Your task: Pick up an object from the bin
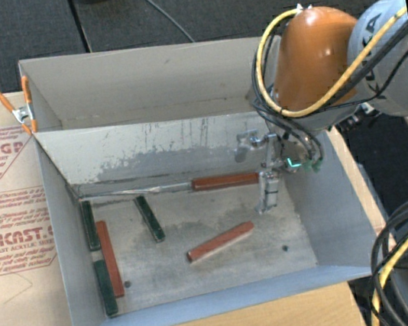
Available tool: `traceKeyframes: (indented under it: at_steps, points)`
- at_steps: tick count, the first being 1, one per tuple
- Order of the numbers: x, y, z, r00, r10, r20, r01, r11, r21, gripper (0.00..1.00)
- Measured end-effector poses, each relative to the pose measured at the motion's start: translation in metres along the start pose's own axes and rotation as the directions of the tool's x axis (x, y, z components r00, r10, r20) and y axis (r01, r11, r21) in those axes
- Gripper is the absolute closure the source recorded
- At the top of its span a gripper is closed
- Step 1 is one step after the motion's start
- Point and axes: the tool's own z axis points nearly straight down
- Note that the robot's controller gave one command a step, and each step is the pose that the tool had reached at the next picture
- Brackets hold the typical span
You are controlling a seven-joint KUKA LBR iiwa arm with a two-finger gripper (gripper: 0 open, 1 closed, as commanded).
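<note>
camera view has the gripper (268, 186) low near the back right of the bin (178, 101); whether it is open or closed i cannot tell. a red-brown bar (225, 182) lies just to its left along the back wall, its near end seemingly touching the gripper. so close to the wall, it could jam or skid away. a 2nd red-brown bar (219, 242) lies nearby, forward and left. further left is a slanted green bar (150, 218). well left lie 2 green bars (89, 225) and 1 red bar (109, 259).
</note>
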Motion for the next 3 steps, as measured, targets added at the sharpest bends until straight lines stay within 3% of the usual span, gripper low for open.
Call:
traceKeyframes:
  at_steps: [1, 2, 3]
  points:
    - [-0.001, 0.0, -0.005, 1.0, 0.0, 0.008, 0.0, 1.0, 0.0, 0.0]
    - [0.015, 0.015, 0.056, 0.997, -0.076, 0.011, 0.076, 0.997, 0.001, 0.0]
    - [0.035, 0.029, 0.07, 0.992, -0.123, 0.002, 0.123, 0.992, 0.001, 0.0]
